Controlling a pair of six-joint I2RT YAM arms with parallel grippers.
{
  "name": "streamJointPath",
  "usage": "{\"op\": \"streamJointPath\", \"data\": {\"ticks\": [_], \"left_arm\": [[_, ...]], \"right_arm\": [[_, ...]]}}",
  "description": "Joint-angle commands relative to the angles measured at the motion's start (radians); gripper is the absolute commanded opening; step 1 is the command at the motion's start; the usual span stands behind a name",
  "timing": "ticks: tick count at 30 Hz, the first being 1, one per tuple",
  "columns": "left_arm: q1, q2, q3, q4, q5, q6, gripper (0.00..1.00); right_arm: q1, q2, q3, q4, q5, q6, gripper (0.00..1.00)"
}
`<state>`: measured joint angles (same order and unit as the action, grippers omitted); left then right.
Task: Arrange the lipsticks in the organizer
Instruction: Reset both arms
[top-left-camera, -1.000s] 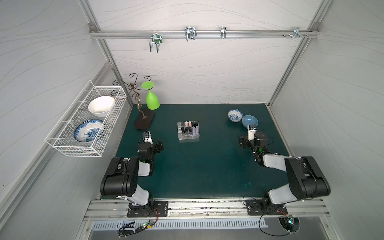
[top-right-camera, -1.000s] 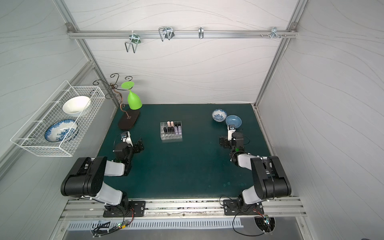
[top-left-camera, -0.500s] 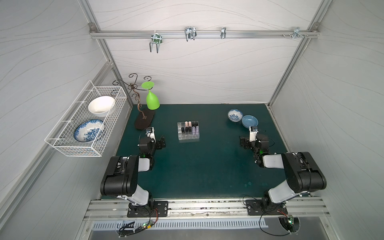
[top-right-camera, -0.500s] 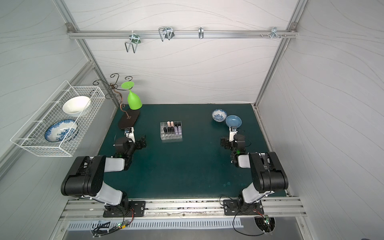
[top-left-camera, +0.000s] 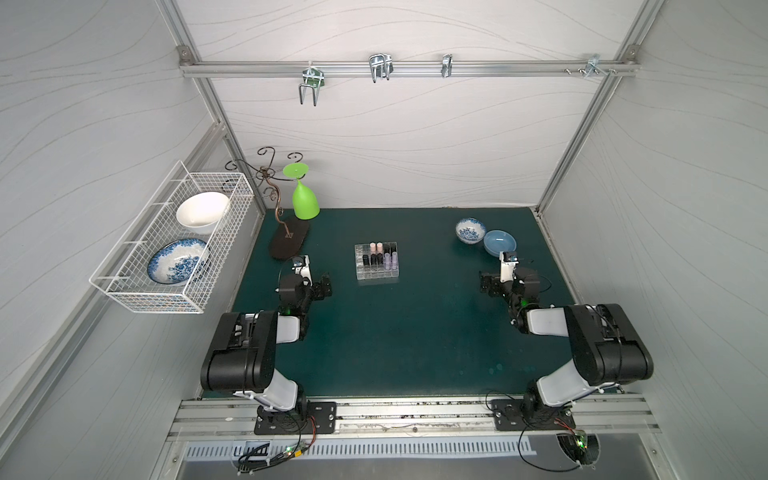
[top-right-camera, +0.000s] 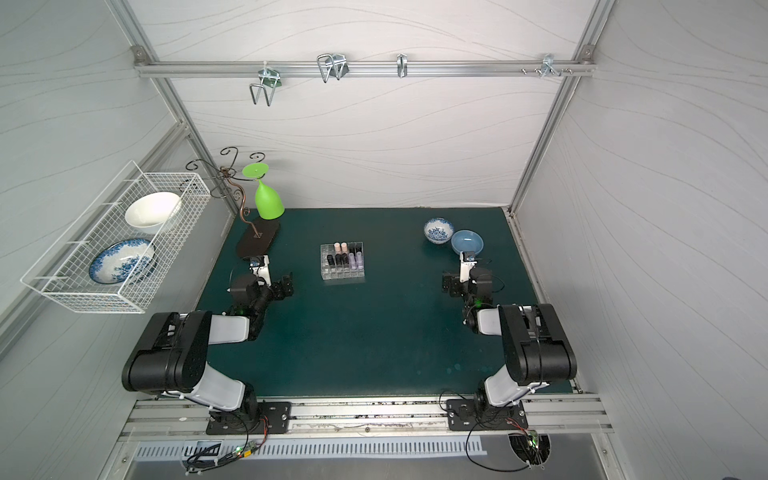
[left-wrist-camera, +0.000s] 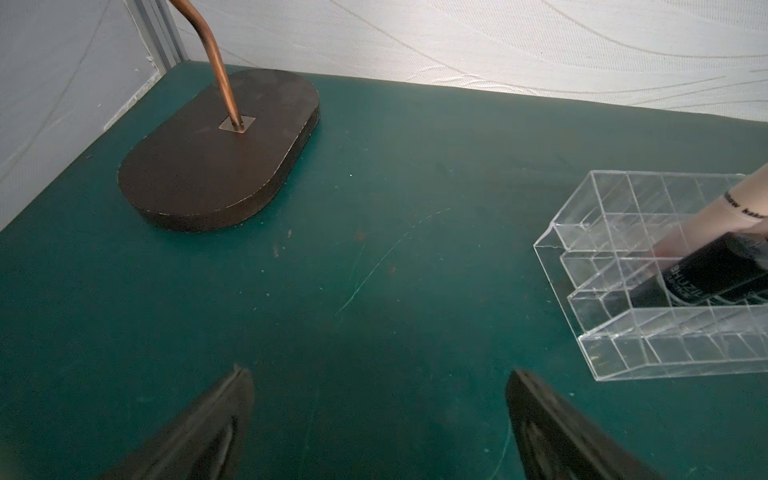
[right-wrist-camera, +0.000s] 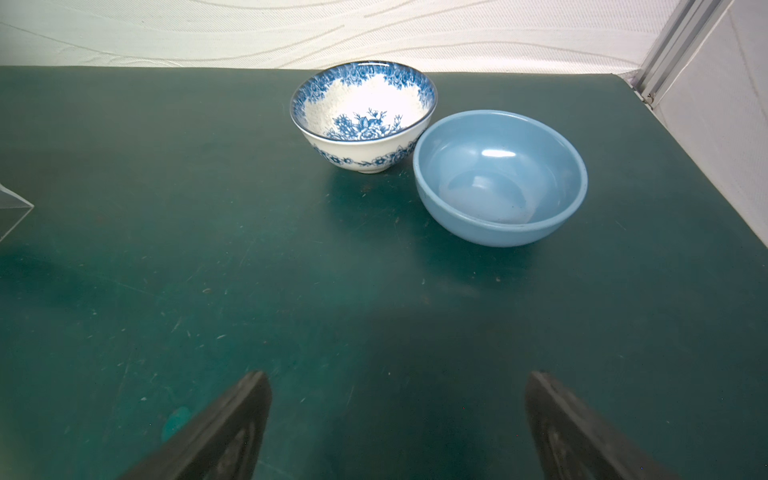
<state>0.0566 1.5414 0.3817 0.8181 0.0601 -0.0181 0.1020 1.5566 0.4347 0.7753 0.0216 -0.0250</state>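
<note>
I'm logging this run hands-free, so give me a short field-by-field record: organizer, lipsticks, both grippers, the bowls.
organizer: clear gridded box, centre of the green mat
lipsticks: pink, black and lilac tubes standing in its back rows; front cells empty
bowls: blue-patterned bowl beside plain blue bowl, both empty
left gripper: open, empty, apart from the organizer
right gripper: open, empty, facing the bowls
task status: looks done; no loose tube in view
</note>
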Motion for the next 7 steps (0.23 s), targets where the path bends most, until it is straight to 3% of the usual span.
{"op": "streamJointPath", "data": {"ticks": [1, 7], "left_arm": [[-0.005, 0.007, 0.032, 0.030, 0.005, 0.010, 1.00], [-0.004, 0.007, 0.032, 0.029, 0.006, 0.009, 1.00]], "right_arm": [[-0.007, 0.015, 0.015, 0.003, -0.029, -0.001, 0.99], [-0.008, 0.011, 0.016, -0.003, -0.048, -0.007, 0.99]]}}
